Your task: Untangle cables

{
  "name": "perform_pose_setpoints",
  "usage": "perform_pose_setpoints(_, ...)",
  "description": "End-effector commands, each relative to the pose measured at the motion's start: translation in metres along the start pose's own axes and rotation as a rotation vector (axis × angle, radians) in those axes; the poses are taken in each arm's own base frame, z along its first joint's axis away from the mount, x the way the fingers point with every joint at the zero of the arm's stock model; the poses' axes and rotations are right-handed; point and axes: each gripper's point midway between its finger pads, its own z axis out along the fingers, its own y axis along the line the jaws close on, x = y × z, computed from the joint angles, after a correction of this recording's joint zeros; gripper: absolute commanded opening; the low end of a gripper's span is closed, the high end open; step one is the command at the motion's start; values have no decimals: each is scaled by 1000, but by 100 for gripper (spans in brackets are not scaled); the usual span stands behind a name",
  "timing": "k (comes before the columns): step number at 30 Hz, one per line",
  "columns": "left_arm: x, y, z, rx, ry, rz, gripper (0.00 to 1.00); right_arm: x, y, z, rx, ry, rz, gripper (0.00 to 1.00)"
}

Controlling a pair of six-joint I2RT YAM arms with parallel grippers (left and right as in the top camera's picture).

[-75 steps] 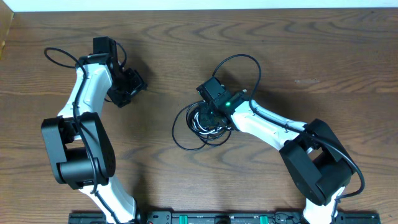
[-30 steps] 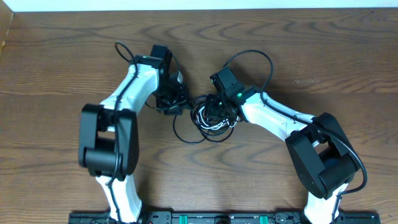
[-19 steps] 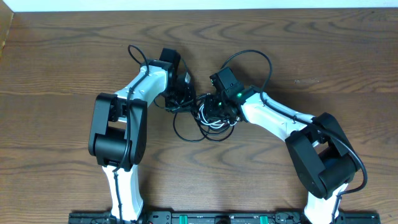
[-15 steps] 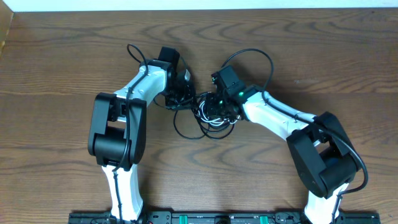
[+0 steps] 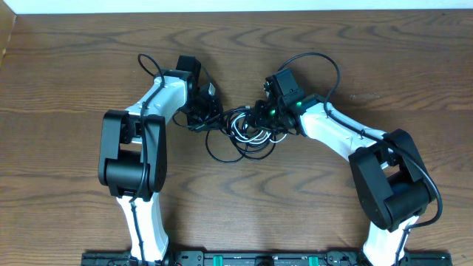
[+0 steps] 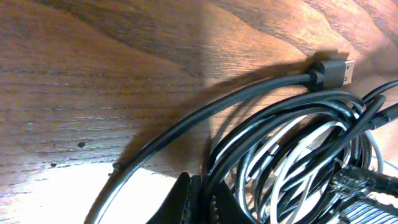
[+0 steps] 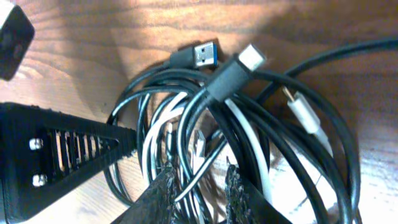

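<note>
On the wooden worktop, the cables are lying in one coiled knot between my two grippers, with a loose black loop trailing out below them. The left gripper is sitting closed at its own near edge of the knot. I am not able to tell whether it is pinching a strand. The right gripper is standing only narrowly parted, with several black and white strands running through the gap between its fingers.

I am judging these cords light, soft and springy. They are likely to drag their neighbours along and slide through a loose pinch. The stiffer ends look like the better places to take hold: the black flat-tipped plug and the black silver-tipped plug lying just ahead of the right gripper, then the small white plug to their side.
</note>
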Motion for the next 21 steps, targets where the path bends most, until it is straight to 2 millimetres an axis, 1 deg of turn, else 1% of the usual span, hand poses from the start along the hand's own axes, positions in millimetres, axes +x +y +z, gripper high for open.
perform_pose_setpoints(1, -2, 9, 3, -17, 7, -14, 8, -1, -4, 7, 56, -38, 13, 25)
perform_pose_setpoints(3, -2, 9, 3, -17, 7, -14, 8, -2, -4, 8, 85, -69, 0, 25)
perform_pose_setpoints(8, -2, 9, 3, -17, 7, -14, 8, -9, 6, 12, 127, -173, -57, 25)
perform_pose_setpoints(12, -2, 9, 3, -17, 7, -14, 8, -10, 6, 13, 192, -243, -92, 25)
perform_pose_setpoints(15, -2, 9, 3, -17, 7, -14, 8, -7, 5, 17, 232, -270, -114, 23)
perform_pose_setpoints(18, -2, 9, 3, -17, 7, -14, 7, 3, -1, 31, 254, -244, -125, 22)
perform_pose_setpoints(20, -2, 9, 3, -17, 7, -14, 8, 5, -5, 36, 263, -236, -125, 20)
perform_pose_setpoints(21, -2, 9, 3, -17, 7, -14, 8, 4, -6, 36, 266, -238, -124, 16)
